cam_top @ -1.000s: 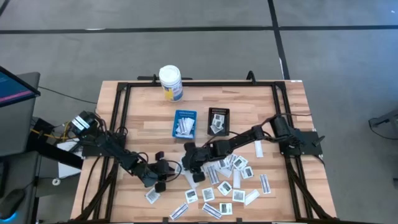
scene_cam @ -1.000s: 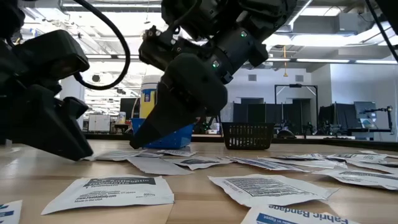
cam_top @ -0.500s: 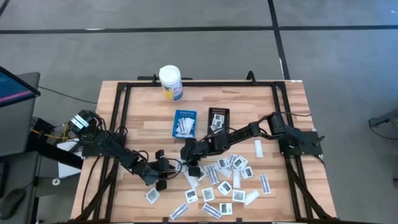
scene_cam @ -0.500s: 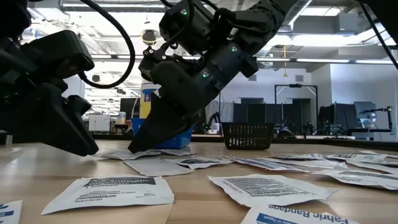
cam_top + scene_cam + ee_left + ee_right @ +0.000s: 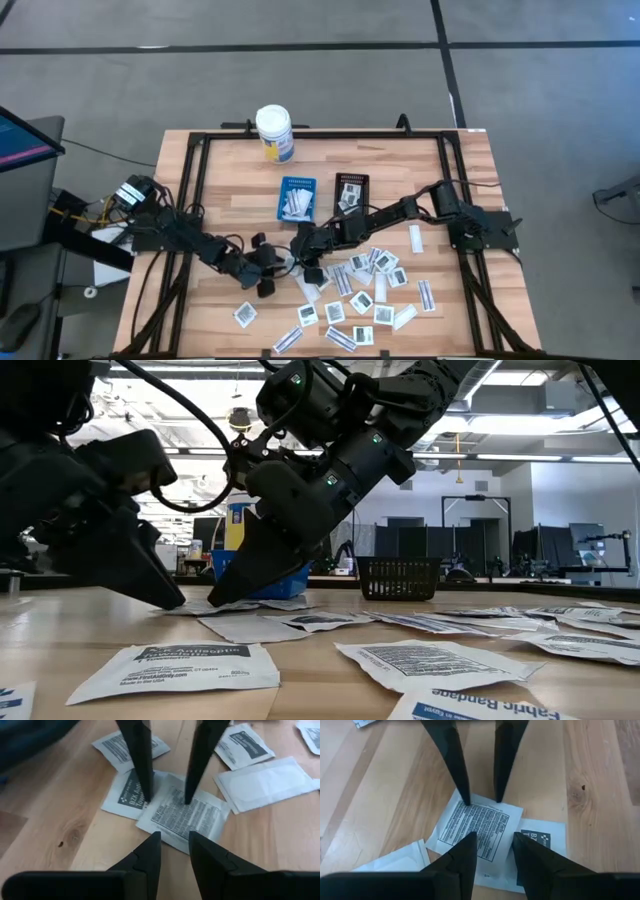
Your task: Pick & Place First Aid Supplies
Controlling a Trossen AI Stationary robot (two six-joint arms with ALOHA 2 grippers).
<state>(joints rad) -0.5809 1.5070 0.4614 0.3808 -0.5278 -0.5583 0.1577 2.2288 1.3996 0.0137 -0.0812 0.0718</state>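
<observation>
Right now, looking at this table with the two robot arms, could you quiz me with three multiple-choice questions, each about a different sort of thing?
1. Where does the white bottle stand?
A. At the table's far edge, beyond the trays
B. Among the paper packets
C. Inside the blue tray

2. What colours are the two small trays?
A. Red and green
B. Blue and black
C. Both white

3. How do the left end effector and the right end effector stand?
A. Both raised high above the table
B. Both low, fingers open, tips meeting at the same printed packet
C. Each clamped on the bottle

Answers: 1 A, the high view shows it alone past the blue tray and black tray. 2 B, as seen from above. 3 B, each wrist view shows the opposite fingertips on the printed packet.
</observation>
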